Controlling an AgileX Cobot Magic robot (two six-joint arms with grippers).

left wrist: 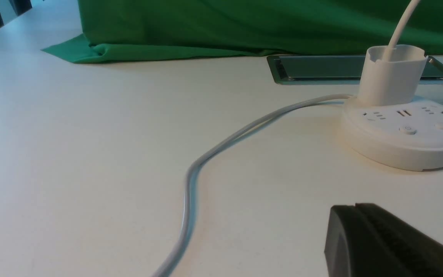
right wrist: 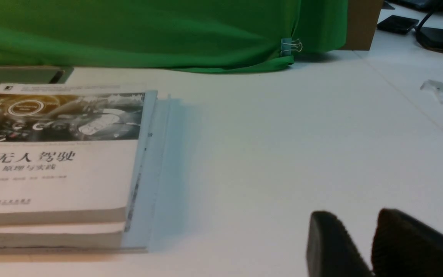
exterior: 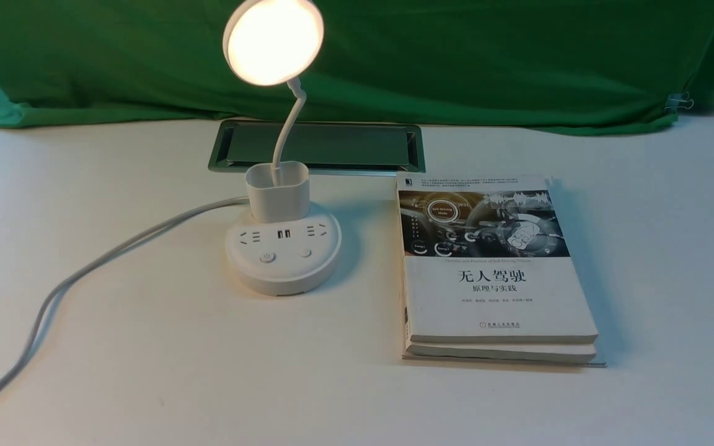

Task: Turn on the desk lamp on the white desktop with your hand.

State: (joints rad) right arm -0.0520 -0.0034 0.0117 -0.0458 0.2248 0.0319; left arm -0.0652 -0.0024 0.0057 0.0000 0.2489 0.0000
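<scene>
One lit desk lamp [exterior: 284, 254] stands apart from the left gripper [left wrist: 356, 206]

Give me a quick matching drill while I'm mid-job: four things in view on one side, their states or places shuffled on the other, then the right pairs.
Things
1. Desk lamp
2. Grey cord
3. Books
4. Green cloth

States and places
A. Stacked on the desk, to the right of the lamp
B. Along the far side of the desk, behind the lamp
C. Head glowing
D. Running from the lamp's base off toward the left and near side

Right pairs: 1-C, 2-D, 3-A, 4-B
</scene>
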